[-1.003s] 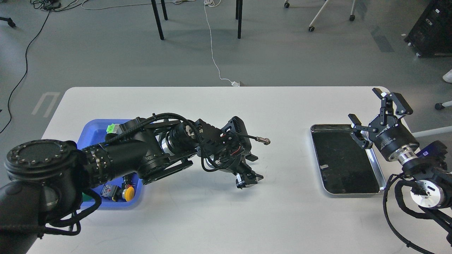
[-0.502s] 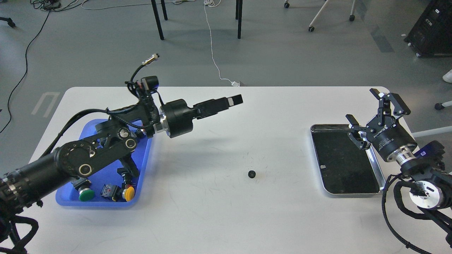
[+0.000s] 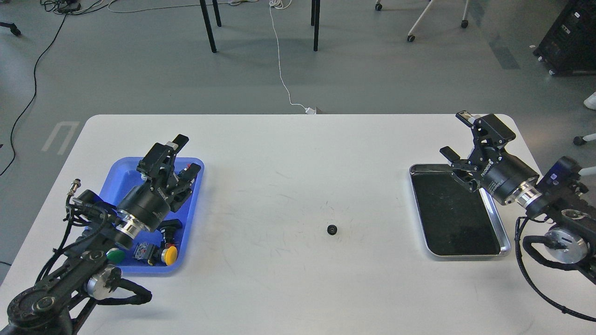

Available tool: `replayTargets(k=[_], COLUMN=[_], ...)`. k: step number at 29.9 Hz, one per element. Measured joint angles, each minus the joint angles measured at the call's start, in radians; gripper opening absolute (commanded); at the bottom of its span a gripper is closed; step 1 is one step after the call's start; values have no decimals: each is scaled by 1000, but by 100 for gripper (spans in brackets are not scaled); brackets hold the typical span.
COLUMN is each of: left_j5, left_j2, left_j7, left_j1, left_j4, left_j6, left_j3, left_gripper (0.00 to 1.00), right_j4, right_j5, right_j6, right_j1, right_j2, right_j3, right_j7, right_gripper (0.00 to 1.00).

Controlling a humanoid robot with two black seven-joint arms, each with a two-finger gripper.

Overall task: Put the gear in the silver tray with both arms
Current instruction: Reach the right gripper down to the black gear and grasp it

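A small black gear (image 3: pixel 332 229) lies alone on the white table (image 3: pixel 298 153), right of centre. The silver tray (image 3: pixel 494 217) with its dark floor lies at the right, with nothing in it. My left gripper (image 3: pixel 185 155) is open and empty, raised over the blue tray (image 3: pixel 122 176), far left of the gear. My right gripper (image 3: pixel 455 135) is open and empty, raised over the far edge of the silver tray.
The blue tray at the left holds several push buttons, among them a yellow one (image 3: pixel 170 254) and a green one (image 3: pixel 115 255). A white cable (image 3: pixel 281 70) runs on the floor beyond the table's far edge.
My left arm has let go of the gear on the table and pulled back left over the blue tray. My right gripper has shifted a little left and farther away.
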Motion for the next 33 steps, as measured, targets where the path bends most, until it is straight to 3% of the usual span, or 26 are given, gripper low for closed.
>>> replayTargets(k=[6,12,25,33], left_j5=[-122,-206,-209,-208], left_j2=[-3,-1,-30,-30], left_j7=[1,41,45,45], left_j1=[30,32,32,35], left_j4=[0,1,-13,-31], left_j6=[-142,-162,-158,-164], left_j3=[-94,-122,-132,-132], left_gripper=[98,98,98,98], right_j4=[52,71,-46,-112], right_j5=[-175,-451,-699,-738], right_j6=[10,10,-17,-210], right_j1=[485,838,937,929], right_j2=[-20,123,456,622], right_j3=[-521,-925,-1196,-1351], right_j7=[0,0,0,0], right_gripper=[99,99,98,93])
